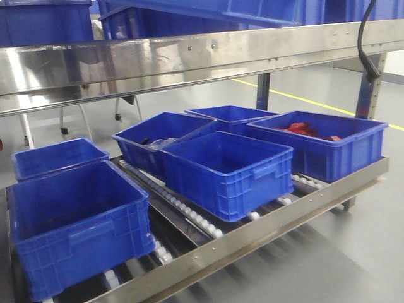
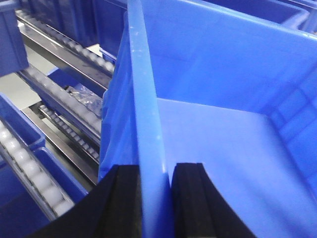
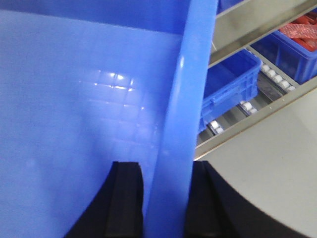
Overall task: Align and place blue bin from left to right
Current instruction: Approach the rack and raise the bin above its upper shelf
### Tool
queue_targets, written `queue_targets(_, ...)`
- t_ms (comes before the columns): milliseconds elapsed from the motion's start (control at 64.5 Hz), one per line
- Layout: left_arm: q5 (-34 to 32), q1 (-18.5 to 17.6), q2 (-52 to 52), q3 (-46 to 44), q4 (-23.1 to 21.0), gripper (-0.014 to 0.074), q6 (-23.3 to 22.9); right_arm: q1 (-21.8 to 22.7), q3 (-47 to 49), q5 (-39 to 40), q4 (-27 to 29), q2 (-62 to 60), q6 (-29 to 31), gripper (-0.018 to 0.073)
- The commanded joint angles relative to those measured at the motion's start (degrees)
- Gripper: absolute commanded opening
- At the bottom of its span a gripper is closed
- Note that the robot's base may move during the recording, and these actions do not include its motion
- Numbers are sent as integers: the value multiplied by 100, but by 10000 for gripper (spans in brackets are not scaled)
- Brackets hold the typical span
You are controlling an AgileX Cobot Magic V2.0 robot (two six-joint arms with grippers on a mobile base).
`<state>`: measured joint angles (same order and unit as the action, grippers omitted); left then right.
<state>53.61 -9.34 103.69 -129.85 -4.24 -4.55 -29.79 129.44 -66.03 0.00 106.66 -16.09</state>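
- The blue bin [image 2: 223, 59] is held up by two of its walls, with roller tracks [image 2: 54, 96] lying lower at its left.
- The left gripper [image 2: 155, 171] is closed on one wall, with a black pad pressing on each side of the rim.
- The right gripper [image 3: 166, 168] clamps another wall in the same manner.
- Below and to the right, a darker bin [image 3: 230, 84] stands on a steel rack [image 3: 257, 117].
- At the far right of this rack, one bin has red items [image 1: 309, 131] inside.

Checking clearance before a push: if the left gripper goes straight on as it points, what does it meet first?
The blue bin itself: its wall is clamped between the left gripper's fingers, so it would only press further onto that rim. Past it, depth is unclear.
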Motion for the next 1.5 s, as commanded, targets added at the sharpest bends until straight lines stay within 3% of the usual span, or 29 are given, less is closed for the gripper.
queue_targets(0, -663, -4, -171, -100, -7, -111, 94, -1, 116, 391, -90, -162, 205, -152)
queue_targets(1487, -663, -4, -171, -100, -7, -111, 94, -1, 116, 562, -90, -151, 205, -152)
